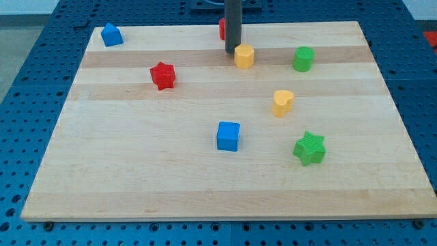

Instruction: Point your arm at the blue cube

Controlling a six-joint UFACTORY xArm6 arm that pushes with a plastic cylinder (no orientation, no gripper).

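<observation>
The blue cube [228, 135] sits near the middle of the wooden board [136, 171]. My rod comes down from the view's top, and my tip [231, 52] rests on the board just left of a yellow hexagonal block [244, 56], touching or nearly touching it. The tip is well above the blue cube in the view, with bare board between them. A red block [222, 29] is partly hidden behind the rod.
A blue house-shaped block [111, 35] lies at the top left. A red star [162, 75] lies left of centre. A green cylinder-like block [303, 59], a yellow heart-like block [283, 102] and a green star [309, 148] lie on the right.
</observation>
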